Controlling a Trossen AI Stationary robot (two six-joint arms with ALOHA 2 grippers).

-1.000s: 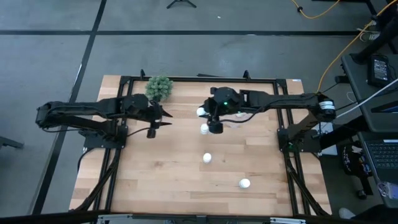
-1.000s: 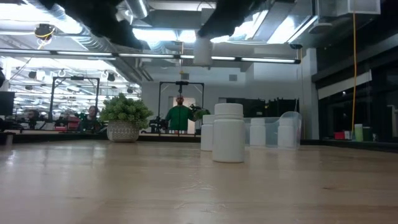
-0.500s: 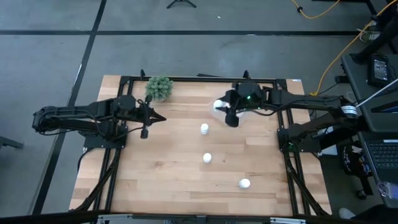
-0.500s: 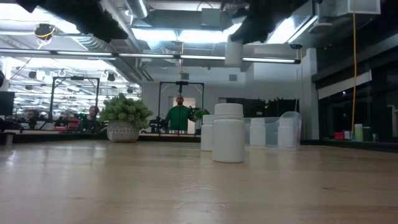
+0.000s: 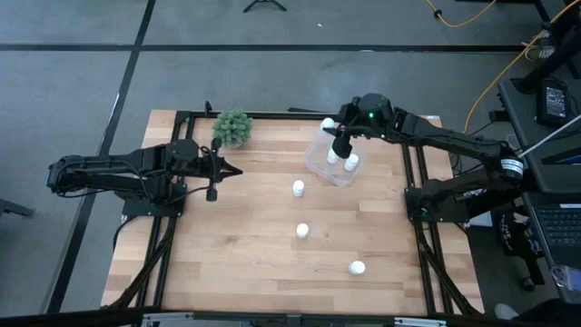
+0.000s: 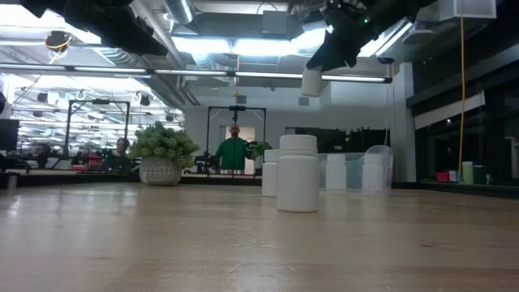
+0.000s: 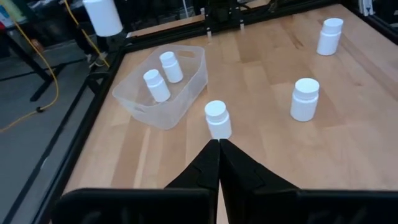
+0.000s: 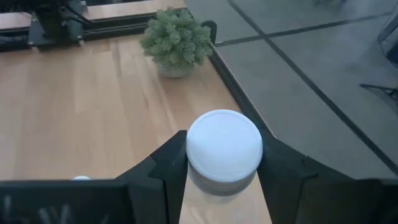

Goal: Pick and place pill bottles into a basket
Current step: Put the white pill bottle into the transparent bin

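My right gripper (image 5: 336, 136) hangs above the far side of the clear basket (image 5: 320, 163), shut on a white pill bottle (image 6: 312, 81). Two pill bottles (image 7: 163, 76) stand upright inside the basket (image 7: 186, 93). Three more stand on their bases on the wood: one near the basket (image 5: 298, 188), one mid-table (image 5: 302, 231), one toward the near edge (image 5: 357, 268). My left gripper (image 5: 238, 171) is shut with nothing in it, at the table's left, pointing toward the bottles (image 7: 217, 119). My right gripper pinches the pill bottle's body just under its round cap (image 8: 221, 183) between the two fingers (image 8: 163, 171), one on each side. The fingers come from above, slanting down. The bottle hangs upright, cap up, lifted clear above the basket.
A green bushy plant (image 5: 232, 128) in a small pot stands at the table's far edge, left of the basket. A black metal frame (image 5: 272, 114) runs round the tabletop. Open wood lies between the left gripper and the standing bottles.
My right gripper has carried the pill bottle from above the table's middle toward the far right, over the basket, keeping it lifted and upright. My left gripper has shut and drawn back a little toward the table's left edge.
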